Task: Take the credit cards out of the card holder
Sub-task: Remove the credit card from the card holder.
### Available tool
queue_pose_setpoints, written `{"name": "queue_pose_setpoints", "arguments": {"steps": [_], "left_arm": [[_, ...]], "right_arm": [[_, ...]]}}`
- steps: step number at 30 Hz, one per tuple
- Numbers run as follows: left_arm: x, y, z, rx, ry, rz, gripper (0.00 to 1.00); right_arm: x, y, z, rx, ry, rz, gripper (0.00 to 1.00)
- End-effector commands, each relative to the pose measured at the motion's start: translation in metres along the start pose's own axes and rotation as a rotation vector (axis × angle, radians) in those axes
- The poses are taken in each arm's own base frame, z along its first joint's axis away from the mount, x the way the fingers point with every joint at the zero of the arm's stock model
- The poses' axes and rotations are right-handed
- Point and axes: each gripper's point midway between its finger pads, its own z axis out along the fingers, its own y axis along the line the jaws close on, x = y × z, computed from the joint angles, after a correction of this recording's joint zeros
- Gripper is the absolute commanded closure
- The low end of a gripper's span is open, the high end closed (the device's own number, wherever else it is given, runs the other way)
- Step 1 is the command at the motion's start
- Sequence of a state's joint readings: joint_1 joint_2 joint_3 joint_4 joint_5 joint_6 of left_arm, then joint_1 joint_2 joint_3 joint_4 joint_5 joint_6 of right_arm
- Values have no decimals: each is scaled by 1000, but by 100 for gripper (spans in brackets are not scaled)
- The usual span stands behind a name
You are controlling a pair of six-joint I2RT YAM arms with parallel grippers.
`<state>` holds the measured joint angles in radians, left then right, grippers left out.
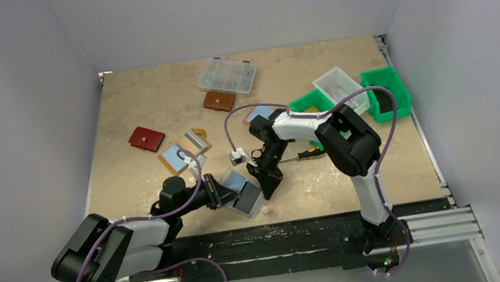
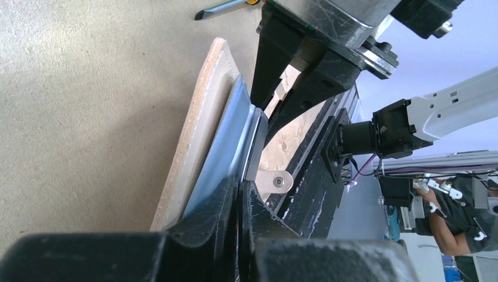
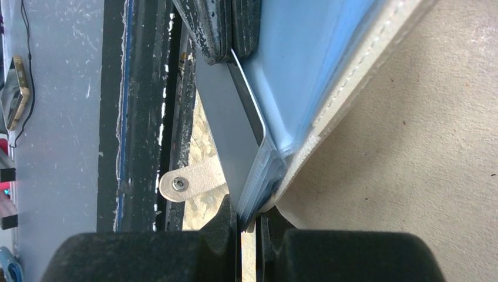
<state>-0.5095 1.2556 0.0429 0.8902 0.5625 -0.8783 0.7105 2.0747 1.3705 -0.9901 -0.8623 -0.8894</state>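
Top, left-wrist and right-wrist views of one moment. A beige, stone-patterned worktop (image 1: 145, 100) sits inside plain white walls (image 1: 21, 107), with a black rail (image 1: 283, 238) along its near edge. At 12 o'clock on the worktop lies a clear compartment box (image 1: 227, 75), and a brown wallet (image 1: 218, 101) lies just nearer than it. A red wallet (image 1: 146, 138) lies at 10 o'clock. Two green bins (image 1: 386, 92) and a white tray (image 1: 339, 84) stand at 2 o'clock, and a screwdriver (image 1: 306, 153) lies near the middle.

The card holder (image 1: 246, 200) is at 6 o'clock, close to the near edge, held open and tilted between the two arms. Its tan cover (image 2: 199, 117) faces the worktop. Its pale blue lining (image 3: 293, 70) and black-striped grey card face the rail, and its snap tab (image 2: 276, 181) hangs free.

The left gripper (image 2: 239, 197) reaches in from 8 o'clock. Its fingers (image 2: 217, 202) are drawn almost together, pinching the edge of the grey card. The right gripper (image 3: 249, 218) comes down from 1 o'clock. Its fingers (image 3: 226, 214) leave only a narrow slit, clamped on the opposite corner of the same holder.
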Motion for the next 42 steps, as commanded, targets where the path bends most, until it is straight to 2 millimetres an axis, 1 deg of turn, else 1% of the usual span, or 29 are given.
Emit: {"name": "queue_pose_setpoints", "arguments": {"steps": [1,6,12,14,16,19,26,38,40,42], "left_arm": [[-8,8,-4,-39,-30,73,98],[-11,14,-7,-91,-36,104,98],[-7,13,-7,-81,-22,84,97],[-6,11,-7,-68,-20,77,92],[-8,7,-6,-51,-23,73,90],[-10,2,-6,-37,-27,63,90],[-14,5,-7,-58,-45,40,89],[-22,0,-12,-51,-81,42,89],[-22,0,-12,-53,-82,46,89],[-23,0,-13,-52,-84,51,92]], "right_arm": [[1,-2,1,0,23,-35,100],[2,-3,2,-4,28,-30,100],[3,-2,2,-5,31,-27,100],[4,-3,2,-6,33,-25,100],[4,-3,2,-5,35,-26,100],[5,-3,2,-5,37,-23,100],[6,-2,2,-6,39,-26,100],[7,-2,2,-6,41,-26,100],[6,-3,2,-5,41,-27,100],[6,-3,3,-6,41,-26,100]]}}
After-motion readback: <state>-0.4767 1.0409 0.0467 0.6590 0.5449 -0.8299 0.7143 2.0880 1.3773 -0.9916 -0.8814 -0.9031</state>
